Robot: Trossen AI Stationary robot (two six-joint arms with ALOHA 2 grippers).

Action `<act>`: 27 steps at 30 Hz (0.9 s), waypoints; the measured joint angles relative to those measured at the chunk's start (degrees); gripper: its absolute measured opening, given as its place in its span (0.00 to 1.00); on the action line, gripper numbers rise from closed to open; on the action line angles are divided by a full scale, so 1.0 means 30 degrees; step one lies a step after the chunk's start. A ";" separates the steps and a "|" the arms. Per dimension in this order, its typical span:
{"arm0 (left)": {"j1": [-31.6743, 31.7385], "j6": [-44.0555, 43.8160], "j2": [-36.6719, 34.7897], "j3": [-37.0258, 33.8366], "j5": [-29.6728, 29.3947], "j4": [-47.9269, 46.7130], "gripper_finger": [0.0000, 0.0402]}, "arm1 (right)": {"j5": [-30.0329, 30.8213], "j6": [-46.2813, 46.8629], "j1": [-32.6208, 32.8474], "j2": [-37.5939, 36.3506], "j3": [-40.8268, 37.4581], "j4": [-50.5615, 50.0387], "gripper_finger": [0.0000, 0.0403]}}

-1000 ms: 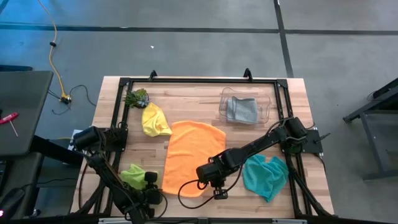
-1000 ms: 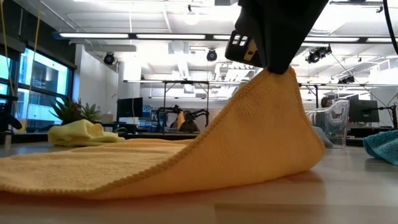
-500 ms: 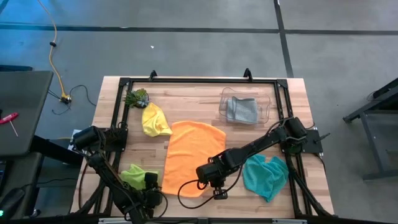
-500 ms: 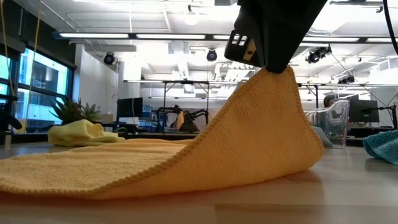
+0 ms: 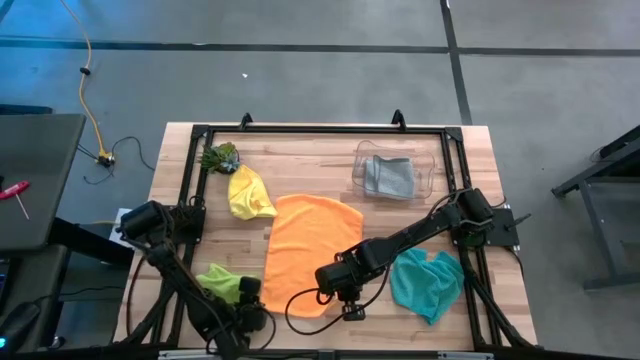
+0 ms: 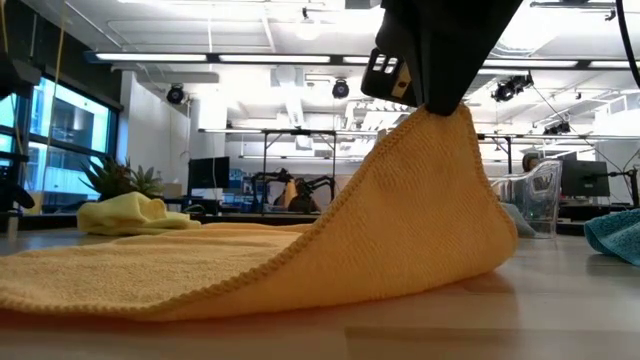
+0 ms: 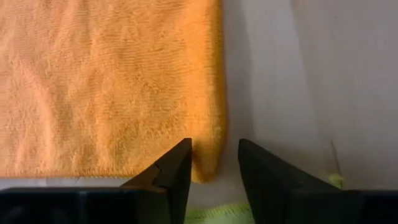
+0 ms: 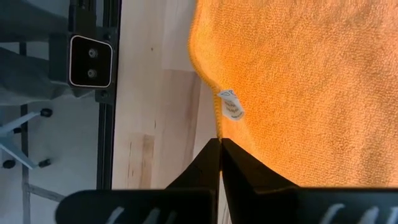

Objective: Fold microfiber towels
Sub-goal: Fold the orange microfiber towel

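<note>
Now right hand (image 5: 345, 297) clamped on orange towel (image 5: 305, 245) corner at 6 o'clock, lifted off surface (image 5: 320, 170); left hand (image 7: 214, 171) fingers apart at the opposite corner.

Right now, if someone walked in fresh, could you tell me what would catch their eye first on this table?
The big orange towel spread at the table's middle, its near right corner pinched and lifted into a tent by the right pincer. The left pincer, fingers apart, hovers at the towel's other near corner, beside the crumpled lime green towel. A teal towel lies bunched to the right.
</note>
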 joint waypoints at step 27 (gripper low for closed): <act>0.0502 0.2042 -0.4192 -0.0080 0.5741 -0.0182 0.00 | -0.1322 0.1007 0.1684 -0.1926 0.0000 -0.0203 0.00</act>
